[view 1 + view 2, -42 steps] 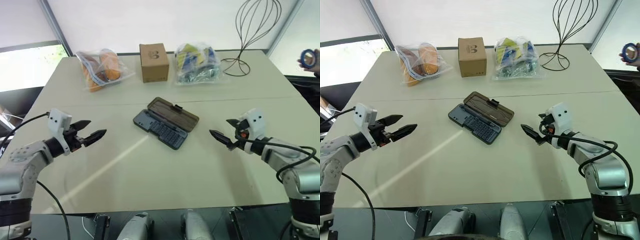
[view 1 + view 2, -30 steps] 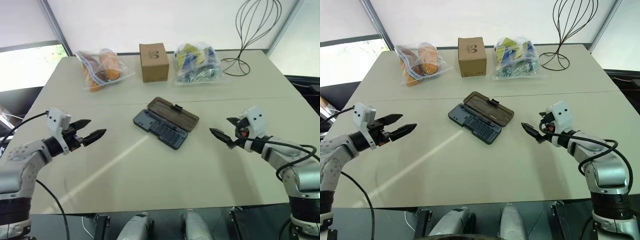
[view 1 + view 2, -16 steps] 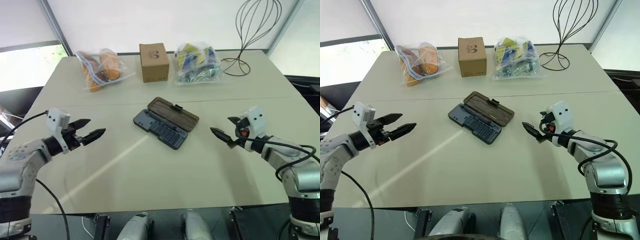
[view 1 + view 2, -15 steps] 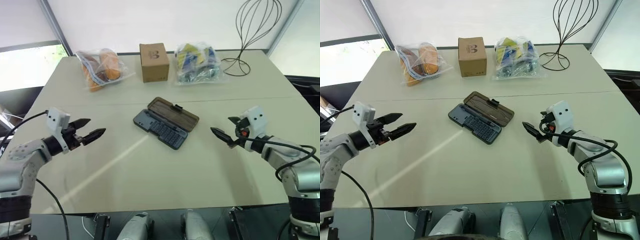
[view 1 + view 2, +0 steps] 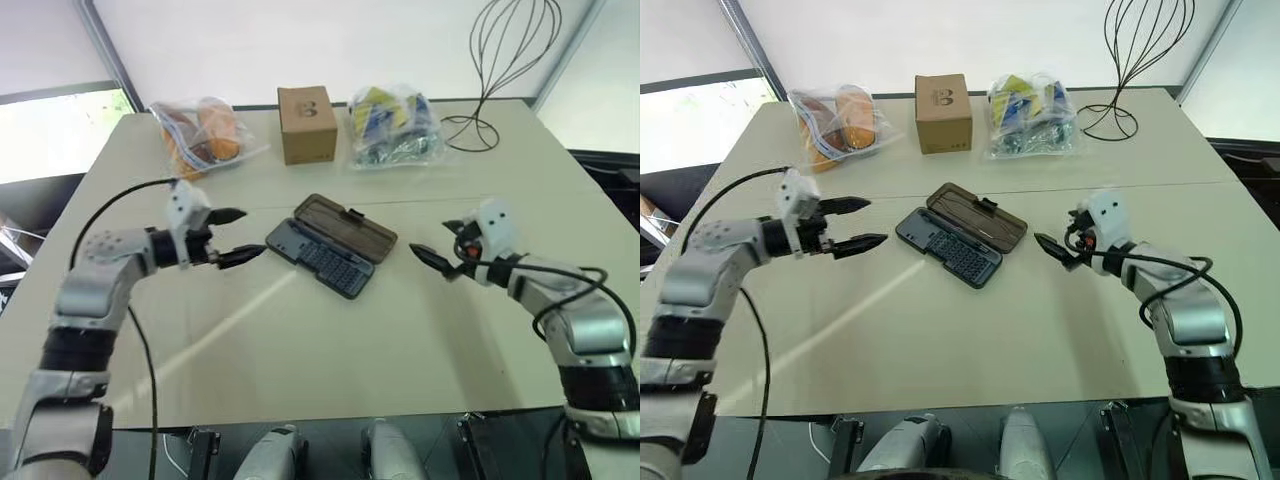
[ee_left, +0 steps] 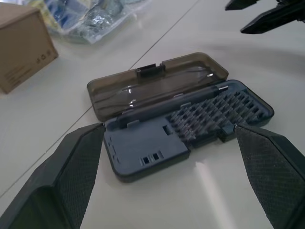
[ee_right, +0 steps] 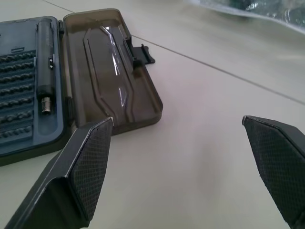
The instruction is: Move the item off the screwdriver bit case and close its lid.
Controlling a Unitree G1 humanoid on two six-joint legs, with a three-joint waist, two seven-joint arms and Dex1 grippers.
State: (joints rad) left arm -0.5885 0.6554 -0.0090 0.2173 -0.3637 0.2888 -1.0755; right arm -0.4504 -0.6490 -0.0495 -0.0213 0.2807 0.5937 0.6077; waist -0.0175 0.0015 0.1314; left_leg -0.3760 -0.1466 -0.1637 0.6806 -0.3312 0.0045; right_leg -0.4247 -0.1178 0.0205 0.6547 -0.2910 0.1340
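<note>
The screwdriver bit case (image 5: 318, 262) lies open mid-table, its dark grey-blue tray holding rows of bits and a driver handle. The smoky brown lid (image 5: 346, 228) lies flat on the far side, latch tab pointing away. Nothing rests on the case; the item is out of view. My left gripper (image 5: 250, 234) hovers open just left of the case, pointing at the tray's end (image 6: 143, 152). My right gripper (image 5: 430, 238) is open to the right of the lid (image 7: 109, 90), a short gap away. Both are empty.
Along the table's far side stand a cardboard box (image 5: 306, 123), a plastic bag of orange items (image 5: 200, 138), a bag of blue and yellow packets (image 5: 392, 125) and a black wire stand (image 5: 478, 128). A seam (image 5: 520, 198) crosses the table behind the case.
My left gripper has swung right and forward, from the table's left side to just beside the case. My right gripper has edged in toward the lid. The case has not moved.
</note>
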